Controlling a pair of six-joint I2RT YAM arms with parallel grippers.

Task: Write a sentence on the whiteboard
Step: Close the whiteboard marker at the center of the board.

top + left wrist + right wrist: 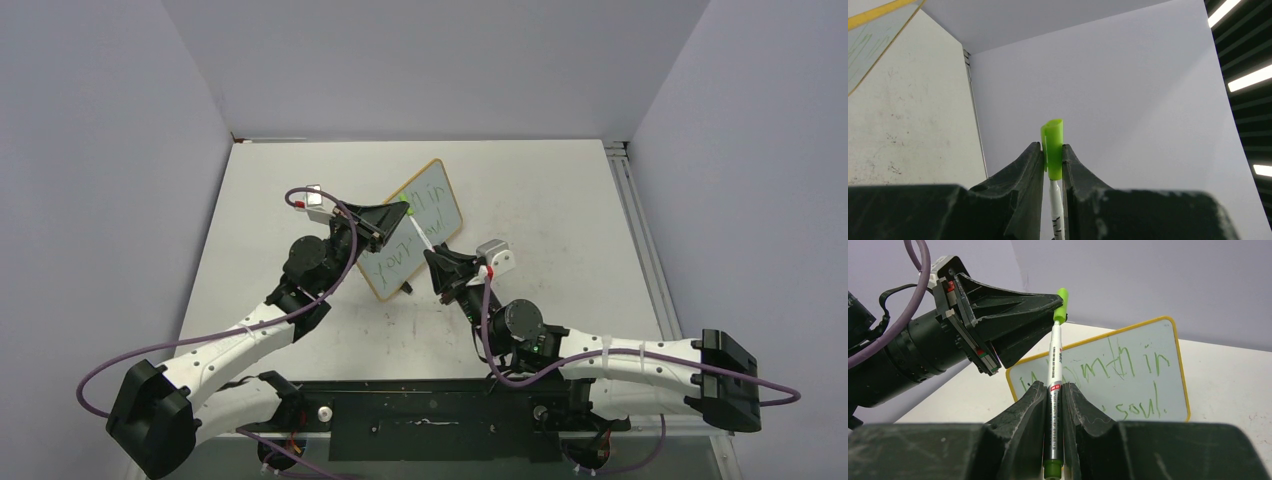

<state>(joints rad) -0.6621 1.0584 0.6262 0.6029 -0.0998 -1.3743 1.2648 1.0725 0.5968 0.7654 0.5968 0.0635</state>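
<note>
Overhead: the whiteboard (pixel 437 205) sits angled mid-tabletop (pixel 570 200), with the left hand (pixel 400 212) and right hand (pixel 432 258) meeting above it and the marker (pixel 420 236) bridging them.

Left wrist: the left hand pinches the green cap (pixel 1054 135), steadying it for capping, I'd say.

Right wrist: the right hand grips the marker's barrel, lined up with the cap. Here the sentence (pixel 1128 365) is readable, two green lines, seemingly done.

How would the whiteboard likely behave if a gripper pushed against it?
The whiteboard stands propped at a slant, not flat, so a push near its top edge would probably tip it. It looks thin with a slim frame, so likely light and apt to slide on the smooth table. The green writing would probably smear if rubbed.
</note>
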